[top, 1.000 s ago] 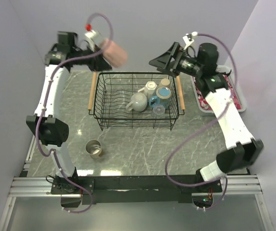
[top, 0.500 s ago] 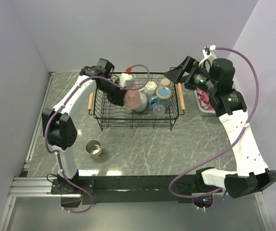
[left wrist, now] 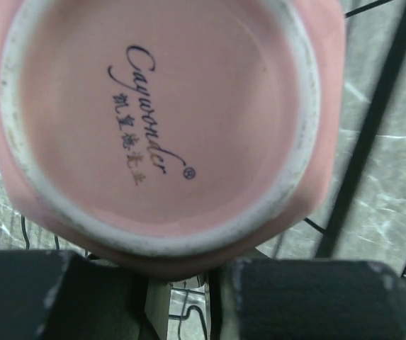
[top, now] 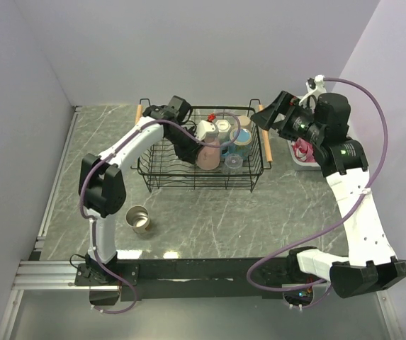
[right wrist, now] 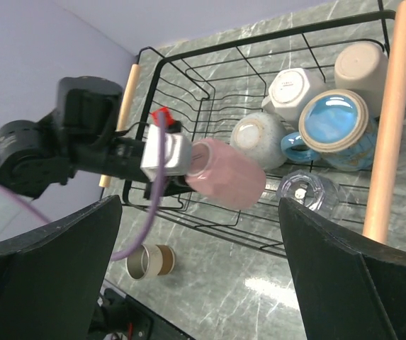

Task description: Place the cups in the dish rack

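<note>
My left gripper [top: 194, 149] is shut on the pink mug [top: 209, 155] and holds it on its side, low inside the black wire dish rack [top: 161, 181]. The mug's base fills the left wrist view [left wrist: 160, 120], above my fingers [left wrist: 316, 297]. In the right wrist view the pink mug [right wrist: 229, 183] hangs beside a speckled white mug [right wrist: 256, 132], a white mug [right wrist: 291, 86], the tan cup [right wrist: 361, 67], the blue mug [right wrist: 334, 120] and the clear glass [right wrist: 302, 188]. The steel cup [top: 139, 219] lies on the table in front of the rack. My right gripper [top: 268, 117] is open and empty above the rack's right handle [right wrist: 387, 127].
A white plastic basket [top: 300, 157] with pink cloth stands right of the rack, mostly hidden by my right arm. The rack's left wooden handle [top: 137, 134] lies under my left arm. Grey walls close in the left, back and right sides.
My left arm has swung down from high at the back left into the rack with the pink mug. My right arm has shifted a little to the right.
</note>
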Robot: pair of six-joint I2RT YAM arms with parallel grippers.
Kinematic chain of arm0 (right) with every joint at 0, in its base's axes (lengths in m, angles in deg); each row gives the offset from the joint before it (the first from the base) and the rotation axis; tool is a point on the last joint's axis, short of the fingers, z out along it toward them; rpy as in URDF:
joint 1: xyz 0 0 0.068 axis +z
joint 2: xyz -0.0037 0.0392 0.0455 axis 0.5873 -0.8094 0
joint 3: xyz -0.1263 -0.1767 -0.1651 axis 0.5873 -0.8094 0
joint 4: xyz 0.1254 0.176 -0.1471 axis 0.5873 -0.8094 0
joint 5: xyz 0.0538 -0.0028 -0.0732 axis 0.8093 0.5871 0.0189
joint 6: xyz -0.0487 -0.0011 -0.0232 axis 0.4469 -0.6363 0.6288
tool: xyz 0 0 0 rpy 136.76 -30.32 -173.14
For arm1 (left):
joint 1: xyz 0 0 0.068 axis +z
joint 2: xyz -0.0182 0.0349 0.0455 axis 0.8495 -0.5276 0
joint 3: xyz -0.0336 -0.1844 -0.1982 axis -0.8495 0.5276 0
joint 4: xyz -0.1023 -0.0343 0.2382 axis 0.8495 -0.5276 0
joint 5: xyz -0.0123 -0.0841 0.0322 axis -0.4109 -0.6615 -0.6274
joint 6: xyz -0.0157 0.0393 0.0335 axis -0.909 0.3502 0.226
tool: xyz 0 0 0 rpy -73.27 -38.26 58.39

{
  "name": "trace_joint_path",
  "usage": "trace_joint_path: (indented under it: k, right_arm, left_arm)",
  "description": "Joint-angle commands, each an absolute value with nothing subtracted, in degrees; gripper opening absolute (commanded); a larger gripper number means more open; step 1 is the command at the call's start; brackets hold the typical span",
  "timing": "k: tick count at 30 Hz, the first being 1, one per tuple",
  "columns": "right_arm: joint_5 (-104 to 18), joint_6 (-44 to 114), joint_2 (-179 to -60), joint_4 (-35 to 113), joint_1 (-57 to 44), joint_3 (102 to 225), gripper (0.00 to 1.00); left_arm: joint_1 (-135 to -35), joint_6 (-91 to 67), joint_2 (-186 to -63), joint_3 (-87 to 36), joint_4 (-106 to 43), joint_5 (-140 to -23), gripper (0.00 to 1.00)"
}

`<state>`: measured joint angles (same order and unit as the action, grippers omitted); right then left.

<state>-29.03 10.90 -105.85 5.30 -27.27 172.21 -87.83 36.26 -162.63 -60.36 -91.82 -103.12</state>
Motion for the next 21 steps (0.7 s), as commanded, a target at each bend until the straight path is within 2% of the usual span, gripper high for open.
trace_joint_path:
  k: [1,21]
  right_arm:
    - [-30.0,12.3,-103.4,5.7,-28.3,172.4,1.0]
    - [-28.3,10.4,-101.6,6.2,-31.0,171.8,1.0]
  left_arm:
    - [-88.7,38.6,-162.7,-63.8,-87.5,-102.0,0.02]
    - [-91.7,40.6,-163.9,-55.1,-80.1,-98.0,0.02]
